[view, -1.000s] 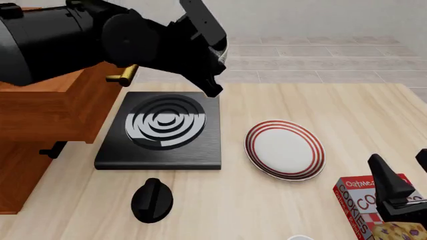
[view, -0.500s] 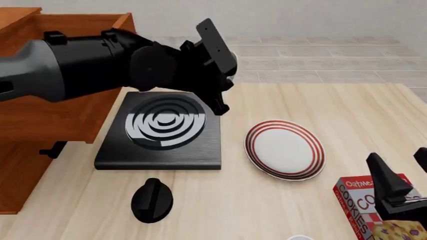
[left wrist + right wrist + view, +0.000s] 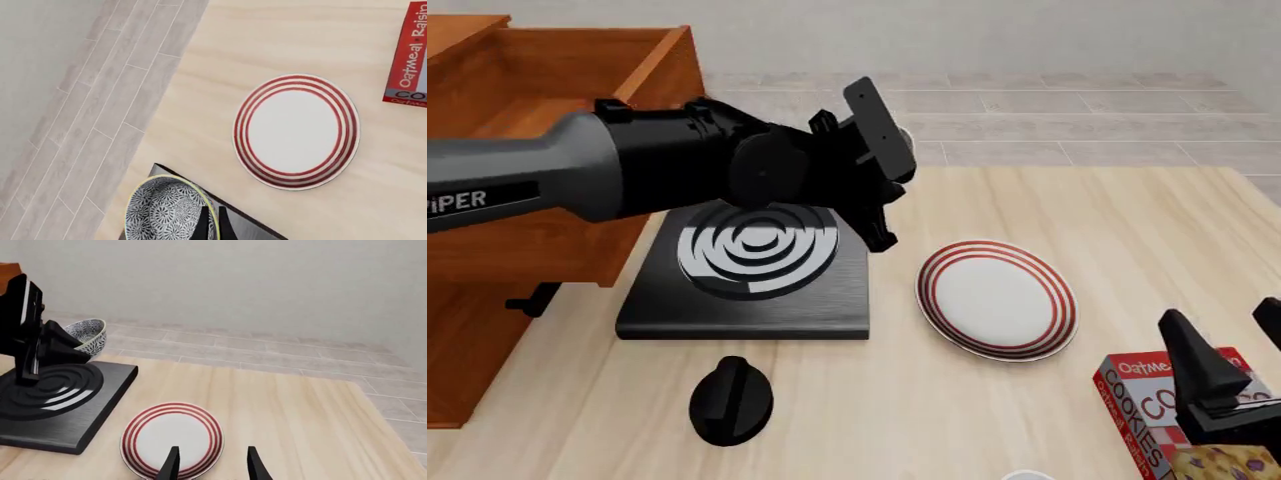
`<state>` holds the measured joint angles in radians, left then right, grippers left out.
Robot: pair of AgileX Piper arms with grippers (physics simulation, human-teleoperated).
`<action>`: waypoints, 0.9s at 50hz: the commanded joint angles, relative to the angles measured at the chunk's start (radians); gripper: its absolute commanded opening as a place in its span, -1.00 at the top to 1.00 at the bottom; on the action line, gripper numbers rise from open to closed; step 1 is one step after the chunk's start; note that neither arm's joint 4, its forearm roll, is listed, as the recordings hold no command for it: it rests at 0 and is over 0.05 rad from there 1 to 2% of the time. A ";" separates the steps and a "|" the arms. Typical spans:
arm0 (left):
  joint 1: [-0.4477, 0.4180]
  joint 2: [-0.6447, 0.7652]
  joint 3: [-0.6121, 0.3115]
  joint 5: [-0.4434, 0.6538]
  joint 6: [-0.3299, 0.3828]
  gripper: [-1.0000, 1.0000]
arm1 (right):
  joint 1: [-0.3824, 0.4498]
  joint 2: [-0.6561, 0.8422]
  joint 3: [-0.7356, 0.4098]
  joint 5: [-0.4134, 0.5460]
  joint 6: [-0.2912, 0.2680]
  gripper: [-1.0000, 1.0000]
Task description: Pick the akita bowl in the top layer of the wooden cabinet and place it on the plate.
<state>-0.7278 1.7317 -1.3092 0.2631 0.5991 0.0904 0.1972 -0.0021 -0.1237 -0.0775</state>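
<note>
The left arm (image 3: 547, 185) bore the word "PIPER" on its grey sleeve, and the red box (image 3: 1154, 400) at the table's near right corner read "OatMeal" and "COO"; the left wrist view added "Raisin". The left gripper (image 3: 211, 226) pinched the akita bowl (image 3: 167, 210) by its rim, held above the far right corner of the black stove (image 3: 747, 265), short of the plate (image 3: 998, 298). Only the right wrist view showed the bowl's speckled outside (image 3: 90, 337). The right gripper (image 3: 209, 462) hung near the table's near edge, fingers apart
</note>
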 commanded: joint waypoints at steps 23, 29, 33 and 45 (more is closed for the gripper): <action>-0.025 0.069 -0.029 -0.050 0.029 1.00 | -0.002 0.118 0.001 -0.104 0.006 -1.00; -0.040 0.097 -0.046 -0.050 0.021 1.00 | -0.005 0.131 0.001 -0.111 0.012 -1.00; -0.047 0.119 -0.059 -0.053 0.015 1.00 | -0.006 0.090 0.001 -0.071 0.011 -1.00; -0.062 0.179 -0.115 -0.044 -0.005 1.00 | -0.006 0.075 0.001 -0.057 0.010 -1.00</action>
<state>-0.7773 1.8707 -1.3819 0.2184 0.6043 0.0849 0.2785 -0.0008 -0.1873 -0.0675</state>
